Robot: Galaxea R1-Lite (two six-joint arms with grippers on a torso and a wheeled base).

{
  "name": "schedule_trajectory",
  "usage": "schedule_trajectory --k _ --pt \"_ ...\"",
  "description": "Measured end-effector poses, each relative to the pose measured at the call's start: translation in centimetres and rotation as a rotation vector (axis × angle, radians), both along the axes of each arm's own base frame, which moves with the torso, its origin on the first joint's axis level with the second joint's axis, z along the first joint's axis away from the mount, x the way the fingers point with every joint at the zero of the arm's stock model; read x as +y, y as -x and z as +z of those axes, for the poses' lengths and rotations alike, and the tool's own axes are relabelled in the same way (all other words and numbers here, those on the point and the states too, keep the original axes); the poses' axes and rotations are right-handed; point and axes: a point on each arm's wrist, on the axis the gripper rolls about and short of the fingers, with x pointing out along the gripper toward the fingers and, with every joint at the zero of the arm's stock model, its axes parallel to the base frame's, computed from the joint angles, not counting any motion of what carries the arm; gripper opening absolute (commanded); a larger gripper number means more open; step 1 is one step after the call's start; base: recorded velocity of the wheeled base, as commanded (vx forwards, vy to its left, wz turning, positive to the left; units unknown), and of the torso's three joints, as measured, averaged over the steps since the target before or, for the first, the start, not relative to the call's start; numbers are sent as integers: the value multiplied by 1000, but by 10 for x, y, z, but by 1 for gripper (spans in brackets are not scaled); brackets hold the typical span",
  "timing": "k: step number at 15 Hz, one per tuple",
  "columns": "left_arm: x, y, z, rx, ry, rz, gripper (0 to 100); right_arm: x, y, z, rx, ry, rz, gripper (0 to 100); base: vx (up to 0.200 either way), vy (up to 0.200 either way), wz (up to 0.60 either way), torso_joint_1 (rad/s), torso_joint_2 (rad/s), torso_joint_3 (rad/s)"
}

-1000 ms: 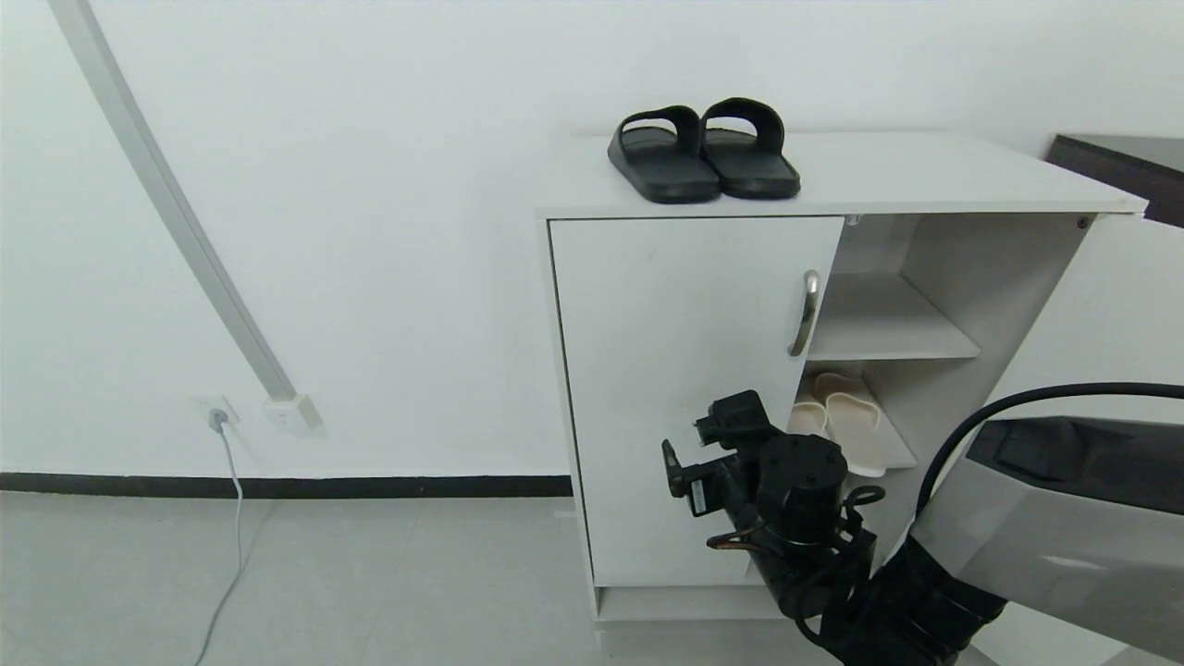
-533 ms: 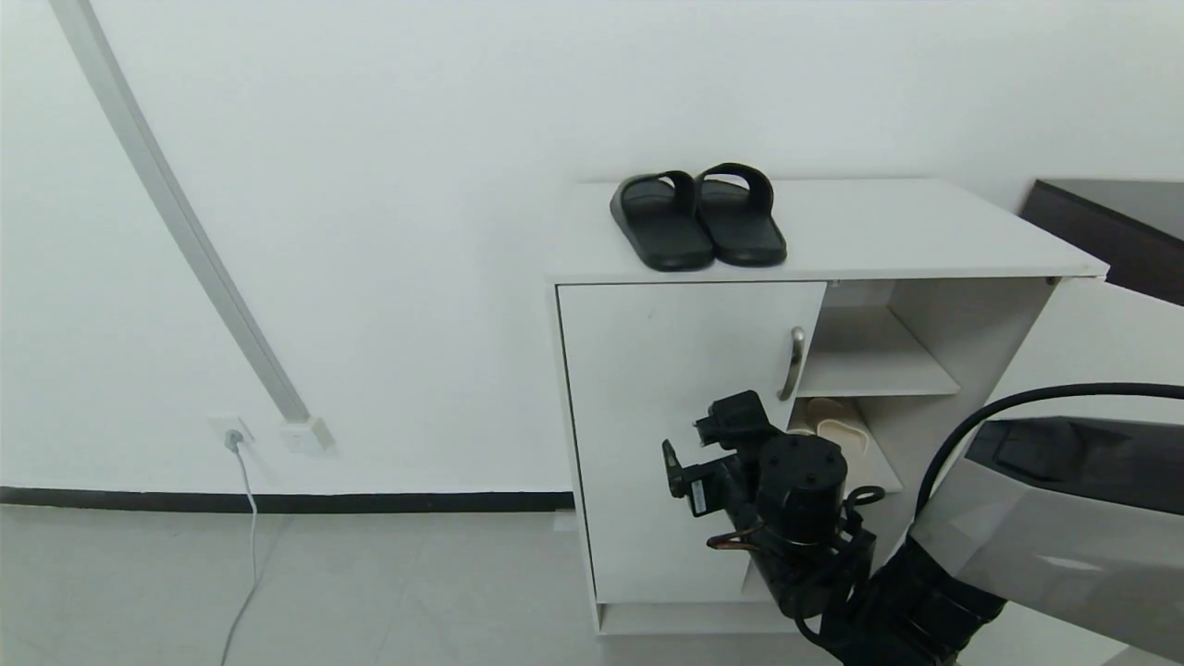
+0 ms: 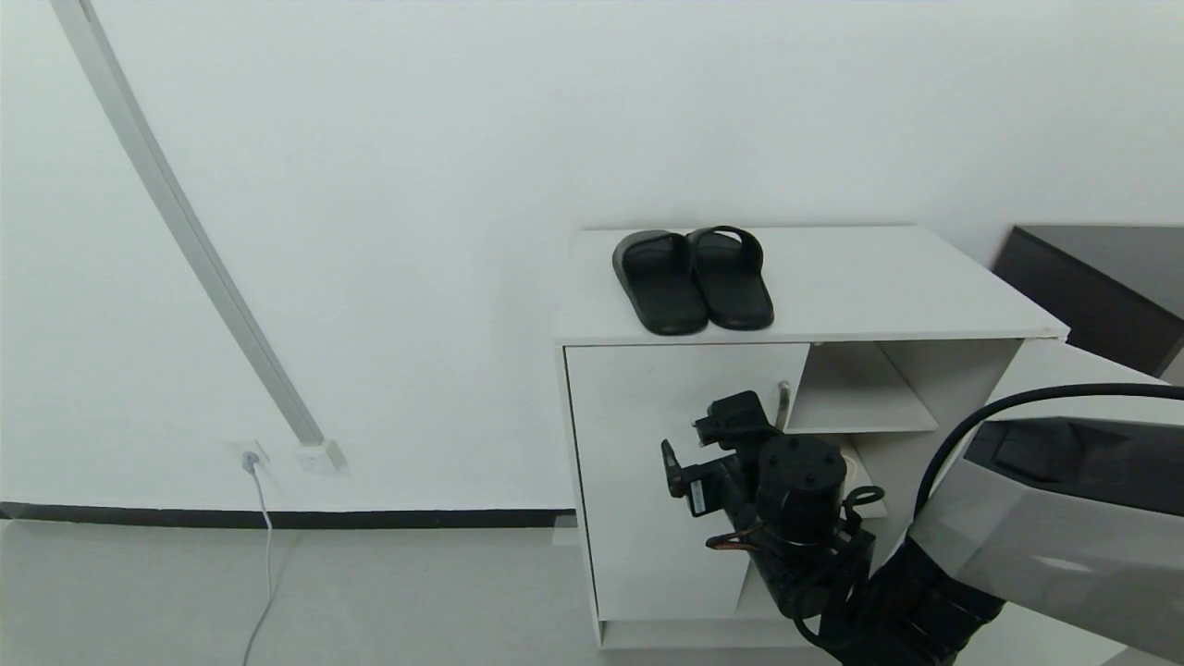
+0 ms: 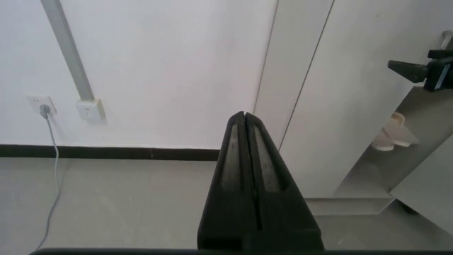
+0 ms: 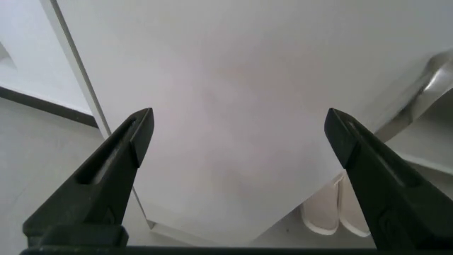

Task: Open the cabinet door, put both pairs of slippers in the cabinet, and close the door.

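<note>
Two black slippers [image 3: 693, 280] atop cabinet [image 3: 879, 282], above right hand [image 5: 239, 122].

Fingers [image 4: 232, 152] pressed together; pale slippers [image 4: 391, 133] inside cabinet [image 4: 340, 106].

You face a cabinet [image 3: 879, 277] of smooth, matt white laminated board; its handle [image 5: 425, 78] is brushed metal. The black slippers [image 3: 694, 277] look matt and rubbery, the cream slippers [image 4: 391, 133] smooth foam. The left claw [image 4: 244, 117] and right claw [image 5: 237, 120] are matt black plastic.
</note>
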Motion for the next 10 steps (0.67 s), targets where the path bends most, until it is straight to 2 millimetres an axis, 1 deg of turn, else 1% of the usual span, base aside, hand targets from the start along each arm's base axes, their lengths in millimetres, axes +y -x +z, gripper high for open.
schedule_trajectory --k 7,9,10 --pt "0 0 0 0 0 0 0 1 -2 1 -6 -6 -1 100 0 0 0 254 -584 -325" --pt "0 0 0 0 0 0 0 1 -2 2 -8 -8 -2 100 0 0 0 222 -488 -266" --pt "0 0 0 -1 0 0 0 0 -2 2 -9 -9 -1 100 0 0 0 119 -276 -129"
